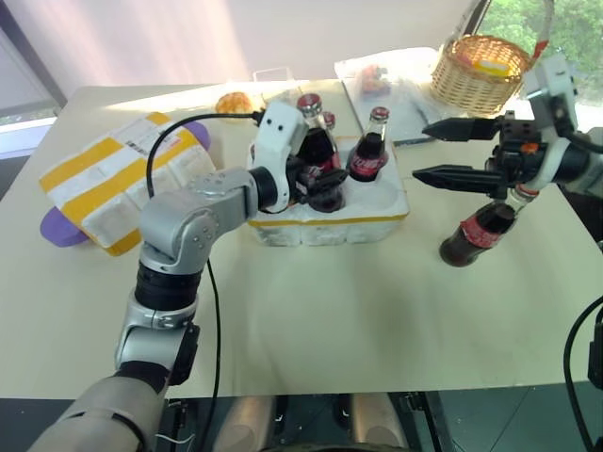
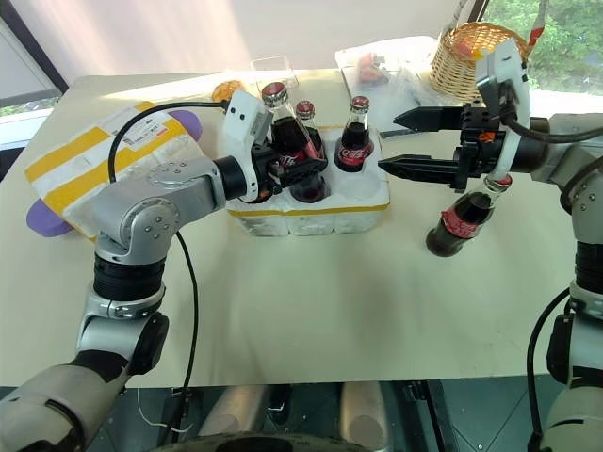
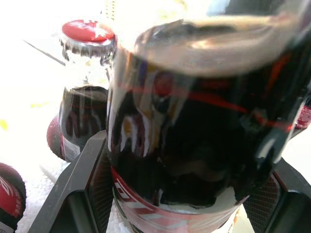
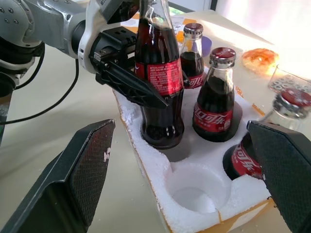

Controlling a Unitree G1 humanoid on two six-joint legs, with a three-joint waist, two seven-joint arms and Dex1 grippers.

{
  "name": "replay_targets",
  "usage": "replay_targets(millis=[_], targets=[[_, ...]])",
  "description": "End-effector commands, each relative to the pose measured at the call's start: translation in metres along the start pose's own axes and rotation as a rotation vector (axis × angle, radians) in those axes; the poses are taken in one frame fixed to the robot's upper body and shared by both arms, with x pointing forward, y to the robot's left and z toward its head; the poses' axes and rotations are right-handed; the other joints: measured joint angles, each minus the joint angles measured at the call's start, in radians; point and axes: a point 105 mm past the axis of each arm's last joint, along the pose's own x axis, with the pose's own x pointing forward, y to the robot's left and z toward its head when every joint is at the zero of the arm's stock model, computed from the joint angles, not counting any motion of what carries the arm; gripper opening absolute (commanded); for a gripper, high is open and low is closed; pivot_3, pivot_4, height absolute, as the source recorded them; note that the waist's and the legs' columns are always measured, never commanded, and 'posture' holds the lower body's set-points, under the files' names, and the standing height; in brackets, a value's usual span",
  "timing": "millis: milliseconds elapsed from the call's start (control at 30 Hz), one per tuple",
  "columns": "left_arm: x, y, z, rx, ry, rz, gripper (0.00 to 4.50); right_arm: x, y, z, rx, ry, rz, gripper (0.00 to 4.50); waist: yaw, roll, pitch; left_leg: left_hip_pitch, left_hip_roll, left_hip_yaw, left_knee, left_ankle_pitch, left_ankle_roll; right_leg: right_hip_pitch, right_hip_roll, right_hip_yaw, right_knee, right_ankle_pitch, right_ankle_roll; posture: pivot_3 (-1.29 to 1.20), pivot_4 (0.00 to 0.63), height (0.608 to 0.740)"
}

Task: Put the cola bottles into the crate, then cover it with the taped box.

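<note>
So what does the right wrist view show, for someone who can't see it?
The left tool grips a cola bottle seated in a well of the white foam crate. Two more bottles stand behind it, and the nearest well is empty.

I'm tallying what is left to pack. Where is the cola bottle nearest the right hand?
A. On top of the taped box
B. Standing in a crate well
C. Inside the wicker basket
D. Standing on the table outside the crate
D: the cola bottle stands upright on the table below the open right hand, clear of the crate.
</note>
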Motion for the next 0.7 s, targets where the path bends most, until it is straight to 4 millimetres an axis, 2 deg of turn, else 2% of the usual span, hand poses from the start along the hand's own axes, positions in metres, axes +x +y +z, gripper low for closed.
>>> replay_targets(millis=[33,167,300,433,567,700], targets=[[-0.003,-0.006,0.006,0.042,0.003,-0.023,4.48,-0.006,0.001,0.014,-0.053,-0.023,-0.013,4.5,0.002,0.0,0.0,0.0,0.0,0.0,0.0,0.0,0.0,0.0,0.0,0.0,0.0,0.0,0.0,0.0,0.15,0.74],[-0.005,-0.008,0.006,0.046,0.011,-0.045,4.48,-0.006,0.0,0.014,-0.054,-0.022,-0.016,4.5,0.002,0.0,0.0,0.0,0.0,0.0,0.001,-0.001,0.001,0.001,0.0,0.0,0.0,0.0,0.0,0.0,0.15,0.74],[-0.009,-0.009,0.016,0.066,-0.041,-0.082,4.48,-0.006,-0.001,0.013,-0.057,-0.02,-0.019,4.5,0.002,0.0,0.0,0.0,0.0,0.0,0.001,-0.001,0.001,0.001,0.0,0.0,0.0,0.0,0.0,0.0,0.15,0.74],[-0.042,-0.028,0.063,0.045,-0.262,-0.327,4.48,-0.008,-0.003,0.015,-0.068,-0.011,-0.023,4.5,0.001,0.0,0.0,0.0,0.0,0.0,0.001,0.0,0.0,0.0,0.0,0.0,0.0,0.0,0.0,0.0,0.15,0.74],[-0.068,-0.022,0.092,0.055,-0.329,-0.416,4.48,-0.012,-0.005,0.017,-0.08,0.0,-0.025,4.5,0.001,0.0,0.0,0.0,0.0,0.0,0.001,0.0,0.0,0.0,0.0,0.0,0.0,0.0,0.0,0.0,0.15,0.74],[-0.098,-0.022,0.105,0.093,-0.334,-0.544,4.48,-0.018,-0.008,0.022,-0.103,0.015,-0.042,4.5,0.0,0.0,0.0,0.0,0.0,0.0,0.001,0.0,0.0,0.0,0.0,0.0,0.0,0.0,0.0,0.0,0.15,0.74]])
